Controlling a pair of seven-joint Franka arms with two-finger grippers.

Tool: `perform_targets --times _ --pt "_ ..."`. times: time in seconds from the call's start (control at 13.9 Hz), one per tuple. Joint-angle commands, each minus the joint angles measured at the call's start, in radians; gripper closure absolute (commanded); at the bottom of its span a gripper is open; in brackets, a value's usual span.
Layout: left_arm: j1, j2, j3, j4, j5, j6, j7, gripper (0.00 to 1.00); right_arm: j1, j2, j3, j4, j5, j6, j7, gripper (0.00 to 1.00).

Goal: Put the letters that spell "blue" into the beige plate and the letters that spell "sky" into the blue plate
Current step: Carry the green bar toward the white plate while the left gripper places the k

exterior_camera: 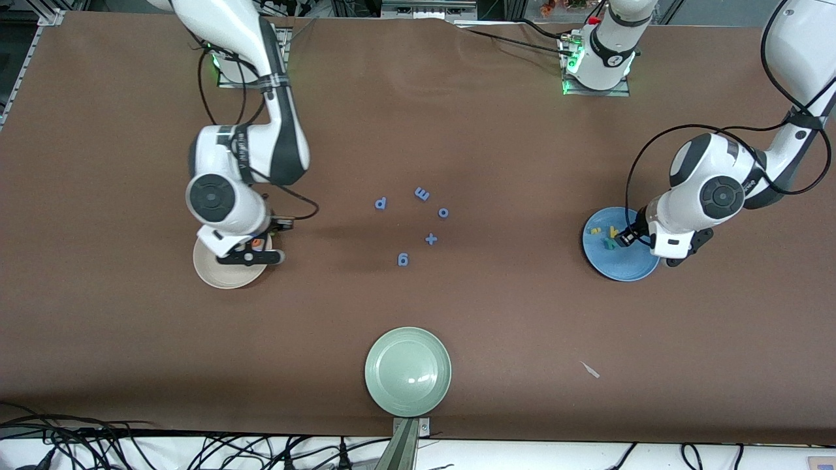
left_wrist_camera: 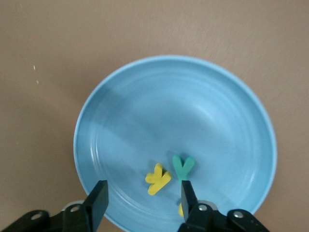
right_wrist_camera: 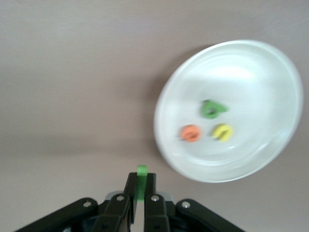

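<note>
**A:** Where do your two grippers stand?

**B:** Your right gripper (right_wrist_camera: 137, 191) hangs beside the beige plate (exterior_camera: 215, 277), at the right arm's end of the table. Its fingers are clamped on the light green "l" (right_wrist_camera: 141, 181), which sticks up between them. In the beige plate you already have the orange "e" (right_wrist_camera: 190, 133), the yellow "u" (right_wrist_camera: 222, 132) and the dark green "b" (right_wrist_camera: 211, 108), lying close together but apart from each other.

**A:** And the other one?

**B:** Your left gripper (left_wrist_camera: 142, 198) is over the blue plate (left_wrist_camera: 120, 121), at the left arm's end of the table. Its fingers are spread with nothing between them. In the plate lie the teal "y" (left_wrist_camera: 183, 166) and the yellow "k" (left_wrist_camera: 158, 178), just beside each other. A third yellow piece (exterior_camera: 594, 230) lies in the same plate; its shape you cannot make out from here.

**A:** Anything else on the table?

**B:** Five small blue pieces (exterior_camera: 422, 194), a plus sign among them, are scattered about the middle, between the two plates. The pale green plate (exterior_camera: 408, 371) sits nearer to the front camera than they do, with nothing in it.
</note>
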Motion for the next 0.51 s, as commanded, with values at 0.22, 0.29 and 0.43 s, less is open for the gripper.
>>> perform_targets --times 0.22,0.29,0.43 --pt "0.012 -0.010 -0.018 0.209 -0.023 -0.149 0.107 0.00 -0.015 -0.002 -0.035 -0.160 0.010 0.144 -0.191 0.96" --pt "0.010 -0.011 -0.018 0.258 -0.023 -0.195 0.109 0.00 -0.017 -0.002 -0.035 -0.186 0.041 0.151 -0.195 0.96" --pt "-0.001 -0.010 -0.020 0.368 -0.026 -0.308 0.147 0.00 -0.017 -0.005 -0.035 -0.208 0.053 0.174 -0.205 0.88"
